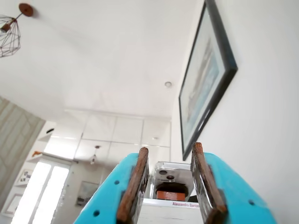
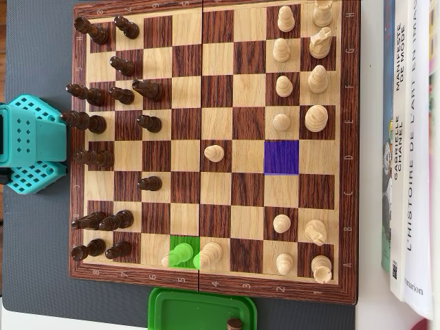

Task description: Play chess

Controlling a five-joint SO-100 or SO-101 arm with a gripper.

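My hand [image 1: 170, 186] is raised and pointing up at the ceiling in the wrist view, its two wood-lined fingers [image 1: 133, 189] spread with nothing between them; past them I see a framed picture [image 1: 205, 79] on the wall. In the overhead view my teal arm [image 2: 27, 144] is at the left edge of the chessboard [image 2: 213, 148], clear of all the pieces.

So I judge no move is in hand yet: I am moving with nothing held. Two squares are tinted: a green one [image 2: 184, 251] near the bottom edge, with a light piece [image 2: 175, 257] lying on it, and an empty purple one [image 2: 281, 157] right of centre. I take these as source and target. Next I tilt further up, away from the board. A green tray [image 2: 199, 309] below the board holds one dark piece [image 2: 234, 323].
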